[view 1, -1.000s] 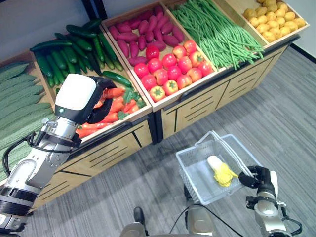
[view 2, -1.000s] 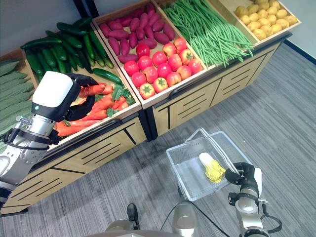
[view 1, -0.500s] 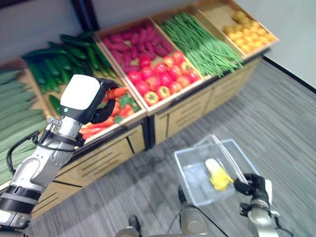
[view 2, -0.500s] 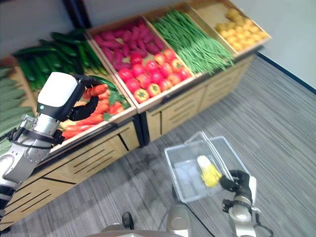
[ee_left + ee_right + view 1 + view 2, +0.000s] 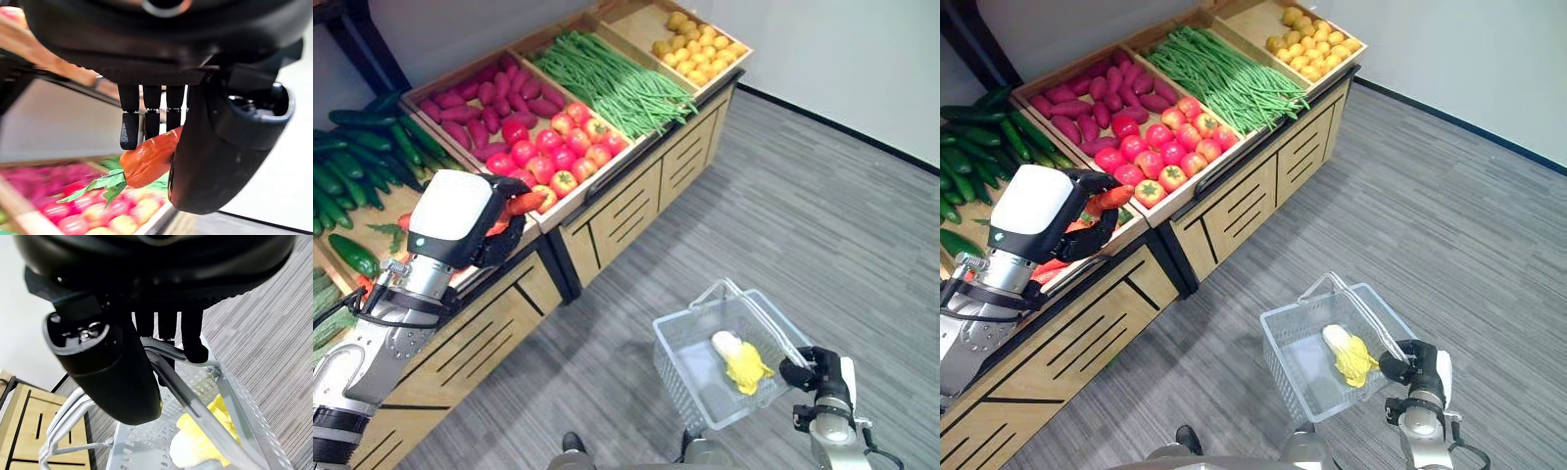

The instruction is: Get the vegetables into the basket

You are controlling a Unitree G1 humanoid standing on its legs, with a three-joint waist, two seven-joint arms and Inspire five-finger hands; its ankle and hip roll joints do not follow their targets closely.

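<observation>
The left hand [image 5: 470, 220] is gripping a carrot [image 5: 149, 157] — fingers [image 5: 129, 128] curling over its top, thumb pressing from the other side, the green leaves trailing off one end. In the head views the orange tip is poking out past the hand toward the tomatoes [image 5: 548, 152]. The left arm is reaching up and forward, bent at the elbow, holding the hand above the front edge of the wooden produce stand [image 5: 607, 211], over the carrot bin.

The right hand [image 5: 1408, 367] is sitting low, close to the robot, with its fingers [image 5: 190, 335] wrapping round the wire handle [image 5: 171, 377] of the basket [image 5: 680, 362] — a firm clasp. The basket is hanging near the grey floor [image 5: 822, 225], well apart from the stand, and a yellow-and-white vegetable [image 5: 736, 354] is lying inside it. Cucumbers [image 5: 357, 162], purple sweet potatoes [image 5: 484, 98], green beans [image 5: 607, 78] and yellow potatoes [image 5: 700, 44] are filling the other bins.
</observation>
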